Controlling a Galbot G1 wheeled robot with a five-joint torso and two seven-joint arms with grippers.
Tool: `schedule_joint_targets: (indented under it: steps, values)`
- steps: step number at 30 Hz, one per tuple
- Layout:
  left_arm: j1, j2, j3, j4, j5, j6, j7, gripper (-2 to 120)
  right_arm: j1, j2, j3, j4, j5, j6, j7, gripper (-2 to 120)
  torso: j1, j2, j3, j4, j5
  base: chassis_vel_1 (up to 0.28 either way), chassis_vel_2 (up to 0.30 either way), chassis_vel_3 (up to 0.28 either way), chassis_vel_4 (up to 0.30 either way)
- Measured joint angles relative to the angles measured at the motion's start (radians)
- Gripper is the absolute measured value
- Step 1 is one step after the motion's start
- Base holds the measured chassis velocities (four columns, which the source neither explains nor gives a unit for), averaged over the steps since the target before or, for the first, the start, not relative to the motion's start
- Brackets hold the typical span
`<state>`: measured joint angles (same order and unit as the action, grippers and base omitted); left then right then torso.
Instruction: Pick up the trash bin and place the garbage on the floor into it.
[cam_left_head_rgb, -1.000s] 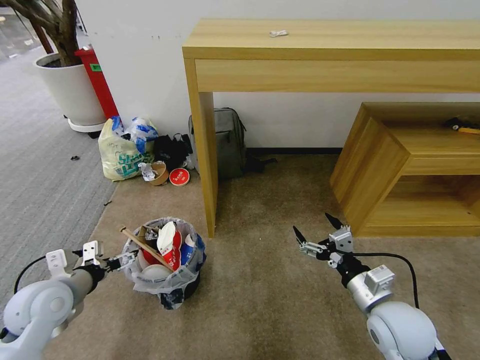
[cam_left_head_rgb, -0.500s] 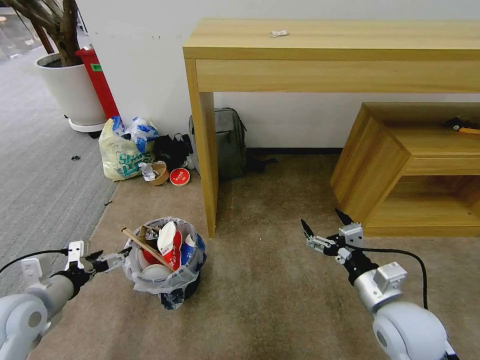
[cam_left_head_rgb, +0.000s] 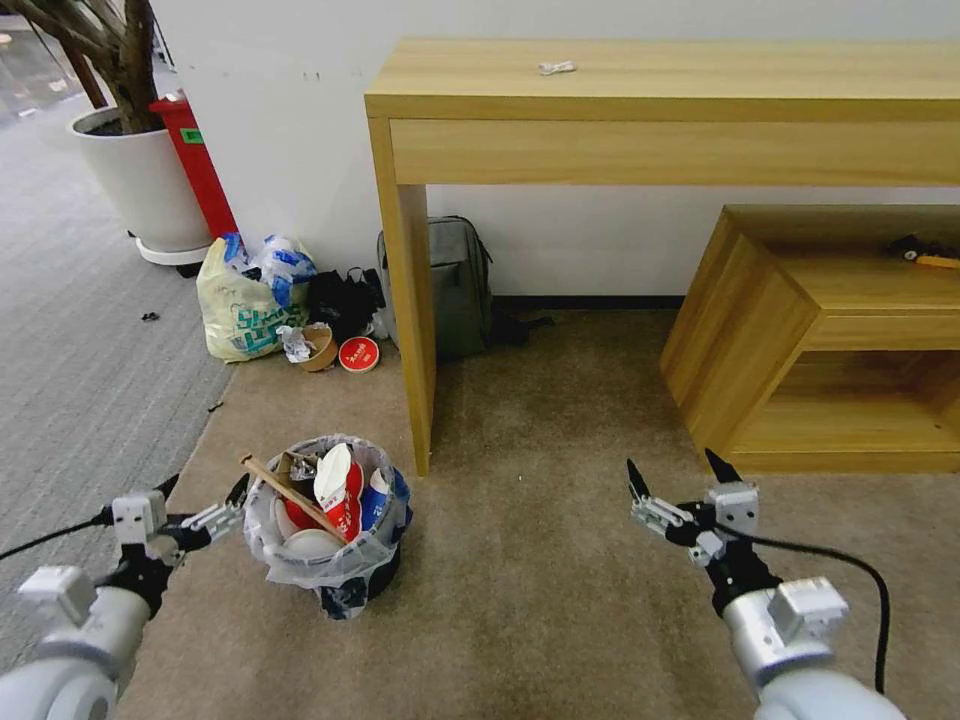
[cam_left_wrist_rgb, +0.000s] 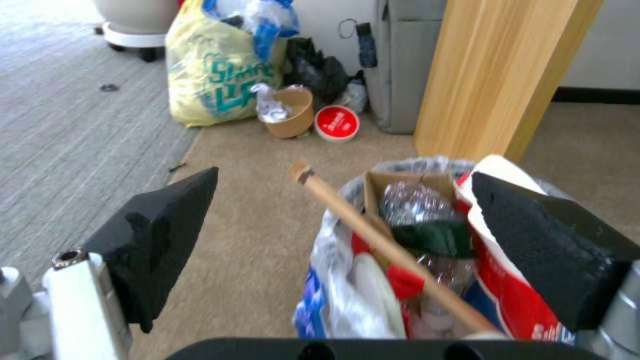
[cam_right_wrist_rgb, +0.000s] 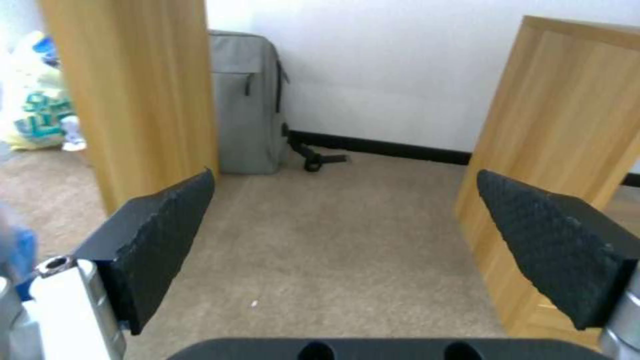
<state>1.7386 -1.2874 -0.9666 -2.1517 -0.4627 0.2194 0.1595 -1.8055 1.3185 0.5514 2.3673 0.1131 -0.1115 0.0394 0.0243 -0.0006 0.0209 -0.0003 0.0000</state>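
Observation:
The trash bin (cam_left_head_rgb: 325, 560), black with a crinkly bag liner, stands on the beige floor (cam_left_head_rgb: 540, 600) beside the desk leg. The garbage (cam_left_head_rgb: 335, 490) fills it: a wooden stick (cam_left_wrist_rgb: 373, 235), a white slipper, red and blue cups, a cardboard scrap. My left gripper (cam_left_head_rgb: 203, 490) hovers open just left of the bin's rim, not touching it. In the left wrist view the bin (cam_left_wrist_rgb: 333, 280) lies ahead of that gripper (cam_left_wrist_rgb: 345, 174), partly between its fingers (cam_left_wrist_rgb: 160, 240). Well right of the bin, my right gripper (cam_left_head_rgb: 675, 468) is open over bare carpet (cam_right_wrist_rgb: 333, 260).
A yellowish shopping bag (cam_left_head_rgb: 245, 300), brown bowl (cam_left_head_rgb: 320, 345), red lid (cam_left_head_rgb: 358, 353) and grey backpack (cam_left_head_rgb: 450, 285) sit by the wall. The desk leg (cam_left_head_rgb: 412, 330) stands right behind the bin. A low wooden shelf (cam_left_head_rgb: 800, 330) is at the right, a plant pot (cam_left_head_rgb: 140, 180) at the far left.
My left gripper has drawn back from the bin's rim and kept its fingers spread wide. The right gripper has moved back and to the right, still open. The bin has stayed put.

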Motion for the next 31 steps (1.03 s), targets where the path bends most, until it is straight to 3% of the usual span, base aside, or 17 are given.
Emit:
schedule_joint_targets:
  steps: [11, 15, 31]
  values:
    - [0.070, -0.086, 0.012, -0.083, 0.026, -0.013, -0.016, 100, -0.135, 0.005, -0.030, 0.067, -0.039, 0.104, 0.004, 100, 0.000, 0.000, 0.000, -0.0001, -0.0001, 0.000, 0.000, 0.000, 0.000]
    - [0.091, -0.092, 0.014, -0.099, 0.027, -0.013, -0.014, 100, -0.176, 0.005, -0.029, 0.091, -0.052, 0.146, 0.019, 100, 0.000, 0.000, 0.000, -0.0001, -0.0001, 0.000, 0.000, 0.000, 0.000]
    - [0.091, -0.090, 0.016, -0.100, 0.026, -0.010, -0.013, 100, -0.178, 0.005, -0.030, 0.093, -0.055, 0.152, 0.026, 100, 0.000, 0.000, 0.000, 0.0000, -0.0001, 0.000, 0.000, 0.000, 0.000]
